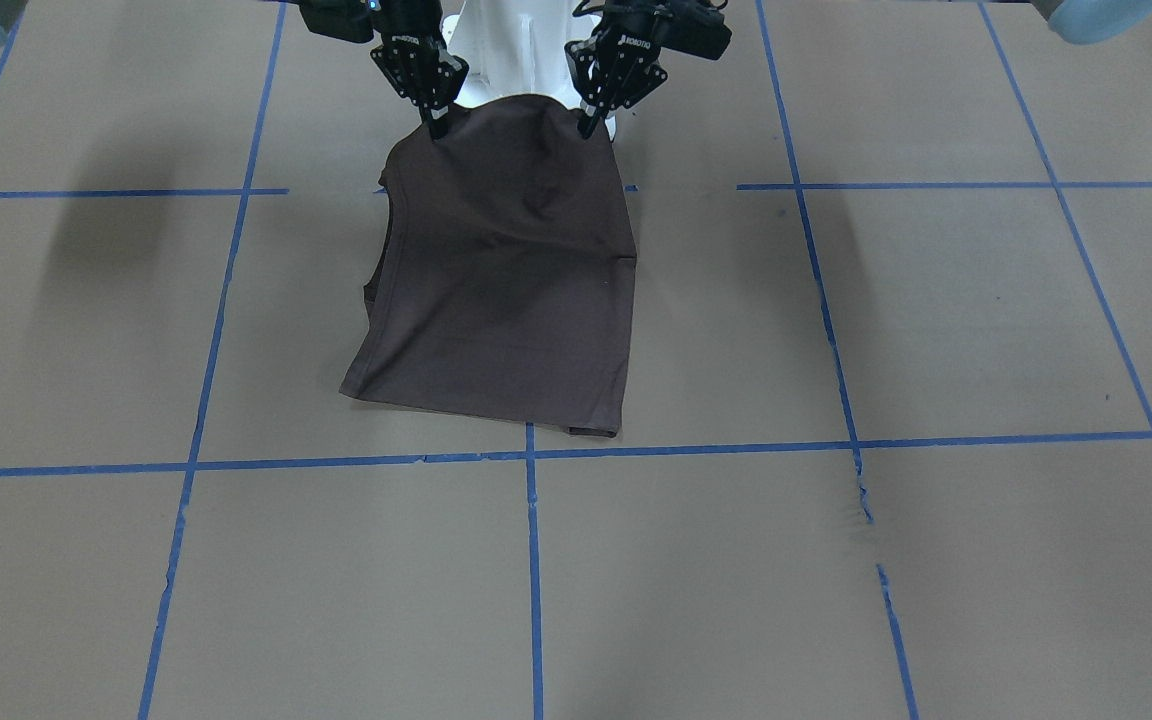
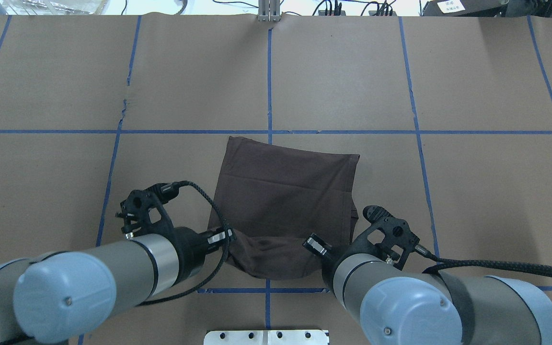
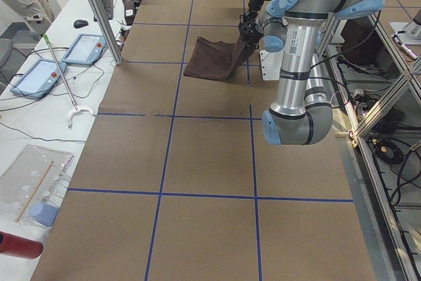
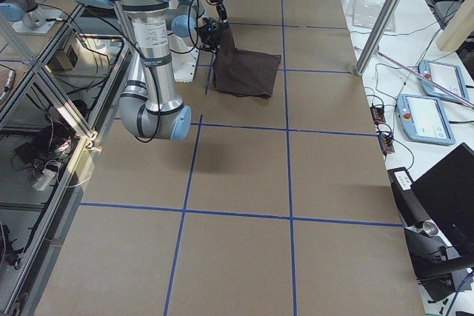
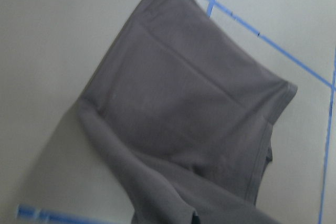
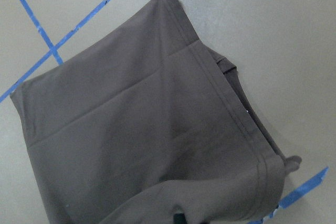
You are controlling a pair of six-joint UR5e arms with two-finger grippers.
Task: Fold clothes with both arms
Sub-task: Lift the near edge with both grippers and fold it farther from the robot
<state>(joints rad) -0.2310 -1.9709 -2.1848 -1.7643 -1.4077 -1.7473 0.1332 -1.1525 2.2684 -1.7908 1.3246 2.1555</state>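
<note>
I see the folded dark T-shirt (image 1: 506, 280) lying on the desk (image 1: 936, 320) close to the robot's base. My left fingers (image 1: 590, 118) and right fingers (image 1: 433, 120) each pinch one corner of its near edge, holding it up.

Brown counter (image 2: 472, 72) gridded with blue tape (image 2: 269, 86). White pedestal (image 1: 511, 50) at its edge. On the side desk (image 3: 26, 123): two tablets (image 3: 84, 49), a mouse (image 3: 80, 24), a red cylinder (image 3: 18, 245).

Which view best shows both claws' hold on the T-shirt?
Exterior front-facing: left claw and right claw each pinch a raised corner of the T-shirt. Overhead half hides both grips; side views are distant; wrist views show only cloth.
</note>
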